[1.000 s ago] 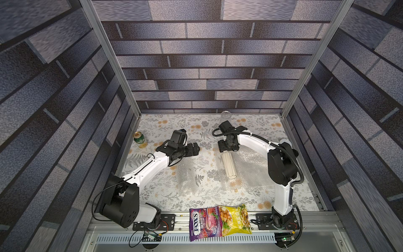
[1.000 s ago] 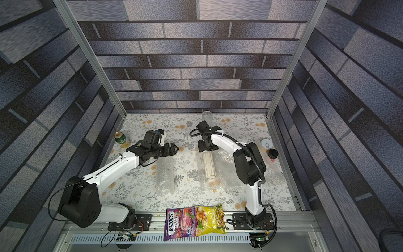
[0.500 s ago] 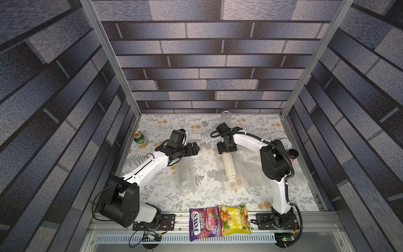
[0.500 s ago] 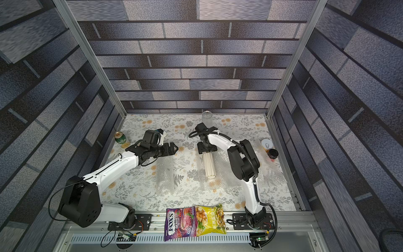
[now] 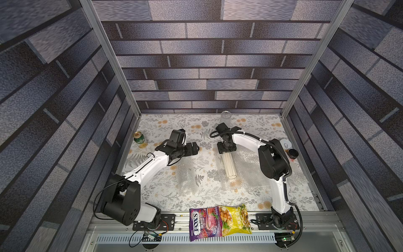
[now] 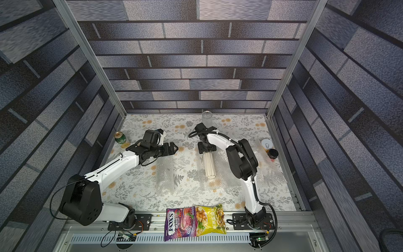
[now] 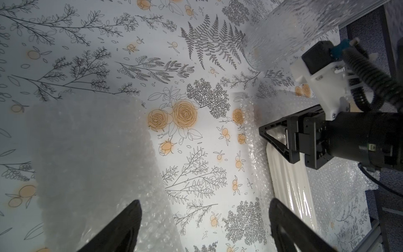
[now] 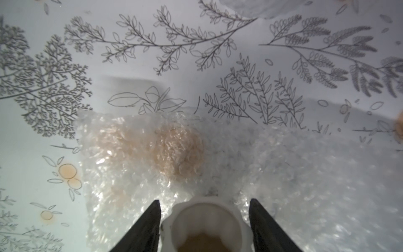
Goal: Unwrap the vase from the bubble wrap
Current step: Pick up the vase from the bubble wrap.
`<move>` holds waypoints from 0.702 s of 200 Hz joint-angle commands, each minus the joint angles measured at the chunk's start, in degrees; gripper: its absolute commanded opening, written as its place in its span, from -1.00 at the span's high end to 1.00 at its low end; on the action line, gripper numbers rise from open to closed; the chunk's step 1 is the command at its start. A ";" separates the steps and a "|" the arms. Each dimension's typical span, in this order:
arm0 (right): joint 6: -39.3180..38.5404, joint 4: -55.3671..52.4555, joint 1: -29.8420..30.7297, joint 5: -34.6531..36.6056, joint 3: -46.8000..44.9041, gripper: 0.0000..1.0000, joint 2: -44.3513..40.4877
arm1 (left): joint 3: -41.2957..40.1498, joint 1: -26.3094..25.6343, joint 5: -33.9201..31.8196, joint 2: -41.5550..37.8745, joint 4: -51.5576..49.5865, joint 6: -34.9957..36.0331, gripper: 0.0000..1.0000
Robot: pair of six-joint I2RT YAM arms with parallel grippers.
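Observation:
The vase is a cream ribbed cylinder. It lies on its side on a spread sheet of bubble wrap. My right gripper is at its far end. The two black fingers stand against either side of the vase's open rim. A second, flat strip of bubble wrap lies left of centre. My left gripper hovers open above the cloth beyond that strip, with nothing between its fingers.
A green can stands at the far left. A clear textured glass stands at the back wall. A white cup and a dark lid sit at the right edge. Two snack bags lie on the front rail.
The right gripper's jaws have narrowed onto the vase's far end, and the right arm's elbow has swung in towards the middle. The left arm has not moved.

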 commanded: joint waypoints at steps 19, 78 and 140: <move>-0.05 -1.75 0.44 1.13 1.77 -0.03 0.39 | -1.09 0.36 0.59 0.28 0.33 1.01 -0.84; -0.46 -1.28 0.52 1.55 1.24 0.22 -4.77 | -1.09 0.27 1.23 0.64 0.62 0.75 -0.84; -0.14 -0.31 0.49 0.60 -2.89 0.31 -12.91 | -0.56 -0.14 2.04 1.08 0.87 0.40 -0.84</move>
